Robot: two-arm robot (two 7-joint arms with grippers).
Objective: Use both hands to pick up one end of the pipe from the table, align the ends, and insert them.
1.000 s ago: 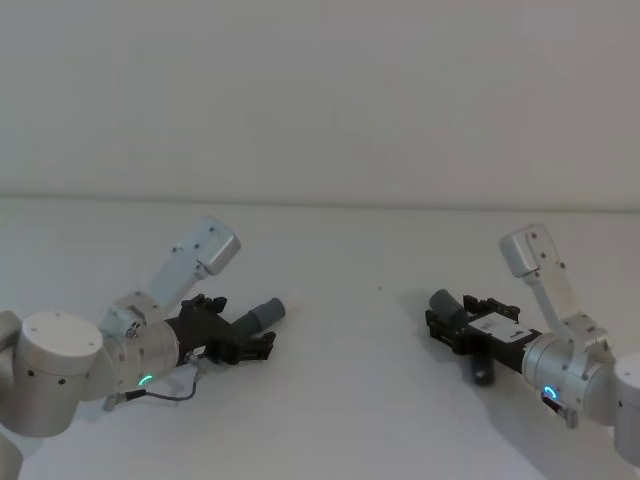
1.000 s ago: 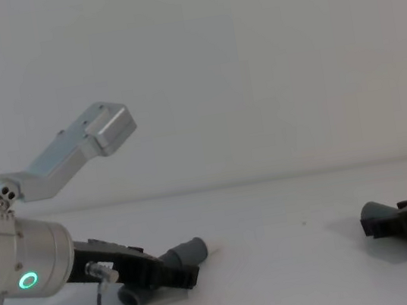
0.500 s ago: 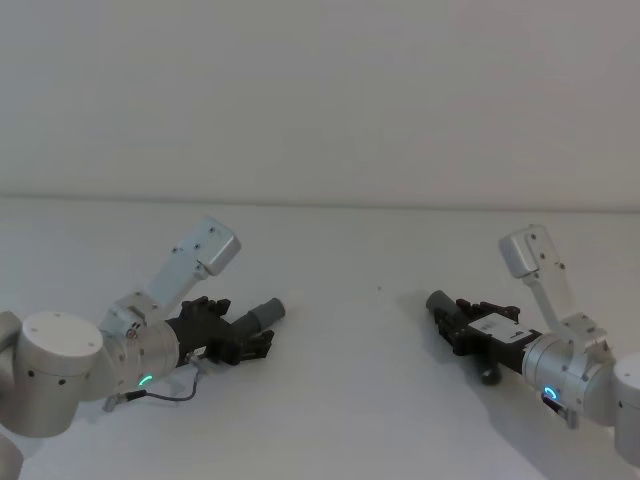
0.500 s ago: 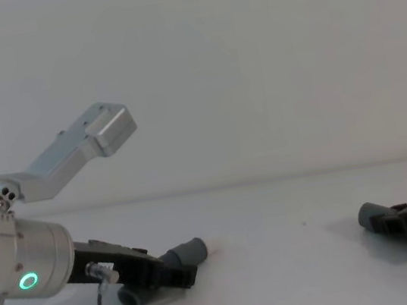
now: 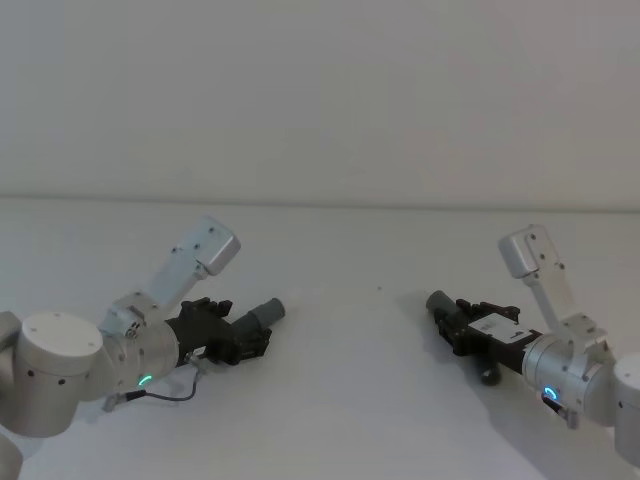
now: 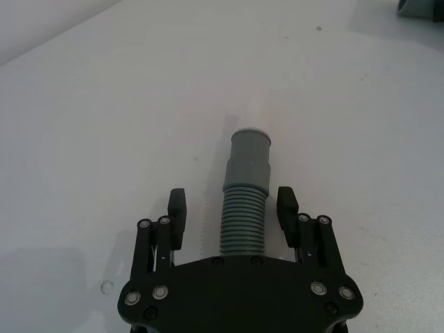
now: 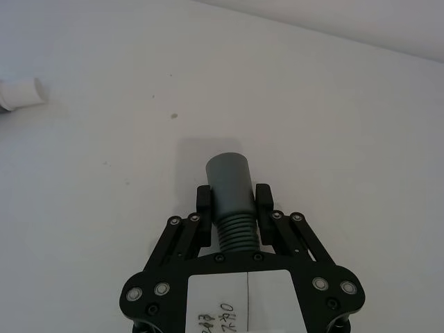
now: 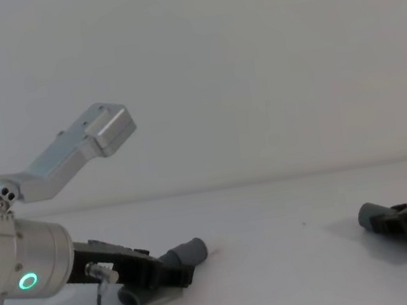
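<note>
Where the two silver-grey arms come in nearest the body, the left one lies low at 8 o'clock on the white matte table [image 5: 350,410], a green ring light [image 8: 28,281] on its round housing. The right arm lies low at 4 o'clock.

The left gripper [image 6: 232,208] reaches toward 2 o'clock, its black fingers [image 6: 177,215] spread to either side of the left pipe piece [image 6: 244,198] with a gap on each side. That piece is dark grey, ribbed along its middle, and ends in a smooth, wider collar pointing away from the gripper. It rests on the table.

The right gripper [image 7: 234,196], with a white label [image 7: 239,298] on its black body, reaches toward 10 o'clock. Its fingers [image 7: 203,198] are pressed against the collar of the right pipe piece [image 7: 229,177], whose smooth grey cylindrical end juts out past the fingertips.

The two collared ends face each other, well apart. Beyond them the table runs to a plain pale wall [image 5: 320,100].
</note>
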